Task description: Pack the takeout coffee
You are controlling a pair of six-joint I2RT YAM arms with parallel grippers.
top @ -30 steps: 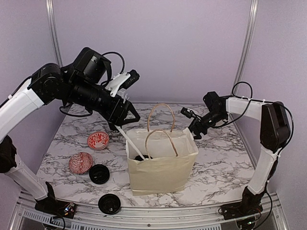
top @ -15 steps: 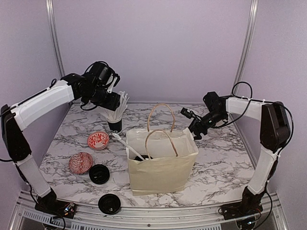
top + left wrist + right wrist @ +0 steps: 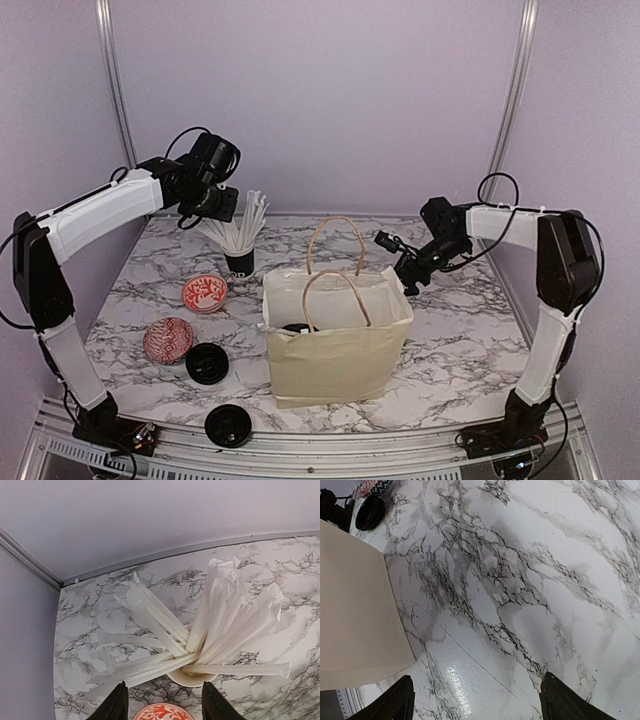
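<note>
In the middle of the table: a cream paper bag [image 3: 340, 350] stands upright on the marble table [image 3: 450, 340], its mouth open and two brown loop handles raised.
Inside the bag: the round black lid of a takeout coffee [image 3: 298, 328] shows low on the left side; the cup under it is hidden by the bag wall.
Front-left of the bag: a lid by the bag [image 3: 208, 363] and a lid at the near edge [image 3: 228, 426], both round and black; from above I cannot tell whether cups stand beneath them.
Behind-left of the bag: a black cup [image 3: 238, 263] holds white paper-wrapped sticks [image 3: 215, 610] that fan out to all sides.
Bowls: a far bowl [image 3: 205, 293] and a near bowl [image 3: 167, 340], both red-patterned, sit left of the bag.
Left gripper [image 3: 162, 702]: above the stick cup, fingers apart with nothing between them.
Right gripper [image 3: 475, 700]: over bare marble just beside the bag's right rear corner, fingers spread wide, holding nothing.
Lettering: too small to read on any item.
</note>
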